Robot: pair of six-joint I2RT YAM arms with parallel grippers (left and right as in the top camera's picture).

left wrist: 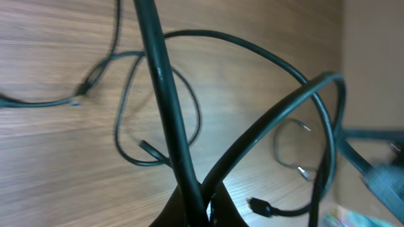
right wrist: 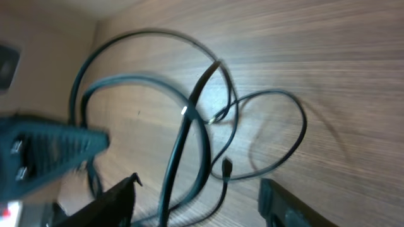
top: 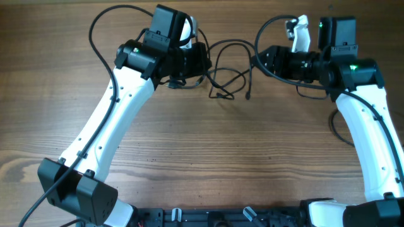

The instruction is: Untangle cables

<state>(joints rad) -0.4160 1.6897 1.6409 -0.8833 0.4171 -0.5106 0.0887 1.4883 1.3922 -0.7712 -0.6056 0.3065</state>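
Wooden tabletop (top: 202, 145) fills the overhead view, and the cables (top: 228, 75) lie as loose, crossing loops near its far edge, between your two arms. Your left gripper (left wrist: 201, 205) is clenched on a strand: two cords run straight into its fingers in the left wrist view. From it the loops spread toward 3 o'clock. Your right gripper (right wrist: 199, 186) stands with its fingers apart. One cord passes between them unclasped, and the tangle lies at its 9 o'clock. So the bundle's long axis runs 9 to 3, arm to arm, with two plug ends trailing toward 6. Both arms sit about equally close, but only the right is free. The next pull probably belongs to it, drawn toward 3 o'clock against the left's anchor.
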